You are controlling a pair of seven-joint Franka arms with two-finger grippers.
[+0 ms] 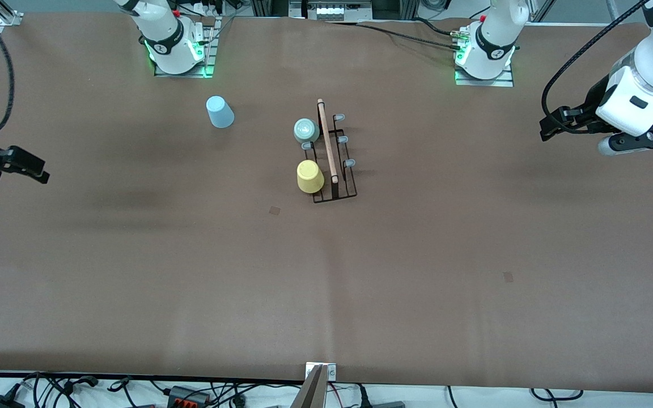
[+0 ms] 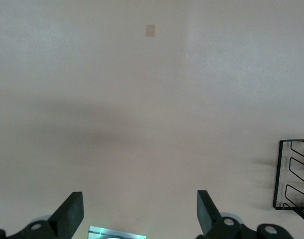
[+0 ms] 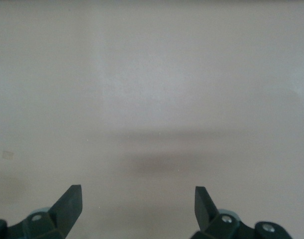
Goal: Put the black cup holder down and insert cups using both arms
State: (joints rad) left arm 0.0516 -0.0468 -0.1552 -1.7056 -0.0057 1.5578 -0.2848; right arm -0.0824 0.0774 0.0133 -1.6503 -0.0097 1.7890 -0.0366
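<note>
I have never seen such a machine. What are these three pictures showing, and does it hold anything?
Two white robot arms stand at a brown table. One picture looks down from above; the others come from cameras on each arm's wrist. The left pincer and right pincer hang open over bare table and hold nothing. On the table stands a black cup holder. A mint cup and a yellow cup sit on it. A blue cup stands apart, toward the right arm's end.

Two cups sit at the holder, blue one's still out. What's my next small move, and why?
Probably bring the right gripper, open and empty over bare table, over the light blue cup. It stands alone toward the right arm's end, off the black cup holder, where the mint cup and yellow cup already sit.
</note>
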